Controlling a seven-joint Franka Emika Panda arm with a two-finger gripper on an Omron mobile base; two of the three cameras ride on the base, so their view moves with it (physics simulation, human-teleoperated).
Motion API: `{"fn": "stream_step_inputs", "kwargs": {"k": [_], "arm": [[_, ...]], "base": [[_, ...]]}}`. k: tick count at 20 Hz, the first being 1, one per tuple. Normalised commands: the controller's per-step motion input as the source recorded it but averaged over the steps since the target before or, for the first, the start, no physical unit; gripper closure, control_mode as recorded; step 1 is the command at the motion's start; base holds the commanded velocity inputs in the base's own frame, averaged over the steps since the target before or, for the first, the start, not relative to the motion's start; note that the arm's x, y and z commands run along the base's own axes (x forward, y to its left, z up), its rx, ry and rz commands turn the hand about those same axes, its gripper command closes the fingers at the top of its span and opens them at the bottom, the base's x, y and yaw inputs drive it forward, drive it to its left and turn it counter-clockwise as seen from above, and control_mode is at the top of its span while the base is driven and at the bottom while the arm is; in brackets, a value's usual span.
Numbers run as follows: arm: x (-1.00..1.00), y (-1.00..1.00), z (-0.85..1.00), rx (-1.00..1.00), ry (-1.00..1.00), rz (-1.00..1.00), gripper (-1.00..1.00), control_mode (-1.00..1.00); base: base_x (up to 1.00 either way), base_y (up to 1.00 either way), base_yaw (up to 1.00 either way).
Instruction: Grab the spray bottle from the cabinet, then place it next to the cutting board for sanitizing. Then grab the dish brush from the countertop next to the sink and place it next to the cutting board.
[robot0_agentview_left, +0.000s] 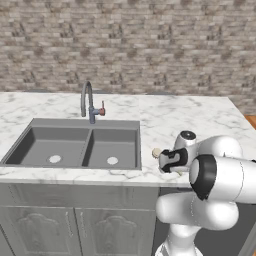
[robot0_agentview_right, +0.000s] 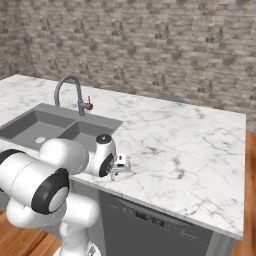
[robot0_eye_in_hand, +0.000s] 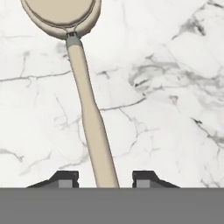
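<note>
The dish brush (robot0_eye_in_hand: 89, 113) lies on the white marble countertop (robot0_agentview_left: 200, 115), just right of the sink (robot0_agentview_left: 75, 123). It has a tan stick handle and a round cream head (robot0_agentview_left: 156, 152). My gripper (robot0_eye_in_hand: 105, 179) hangs low over the counter near its front edge, straddling the handle's lower end. Its fingertips (robot0_eye_in_hand: 65, 178) stand on either side of the handle, with a small gap on each side, so it is open. From the left base view, the gripper (robot0_agentview_left: 168, 161) sits right beside the brush head. The spray bottle and the cutting board are out of view.
A curved metal faucet (robot0_agentview_left: 87, 100) with a red detail rises behind the dark double-basin sink. A brick wall (robot0_agentview_left: 130, 45) backs the counter. The marble slab stretches wide to the right (robot0_agentview_right: 190, 145). Grey base cabinets (robot0_agentview_left: 75, 220) stand below the front edge.
</note>
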Motion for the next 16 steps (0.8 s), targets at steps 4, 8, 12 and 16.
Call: {"fn": "stream_step_inputs", "kwargs": {"k": [4, 8, 12, 16], "arm": [[0.03, 0.00, -0.25, 0.00, 0.00, 0.00, 1.00, -1.00], [0.03, 0.01, -0.21, 0.00, 0.00, 0.00, 1.00, -1.00], [-0.29, 0.06, 0.00, 0.00, -0.03, 0.00, 1.00, -1.00], [-0.60, 0.11, 0.04, 0.00, -0.14, 0.00, 1.00, -1.00]], "base": [[0.00, 0.00, 0.00], [0.00, 0.00, 0.00], [0.00, 0.00, 0.00], [0.00, 0.00, 0.00]]}}
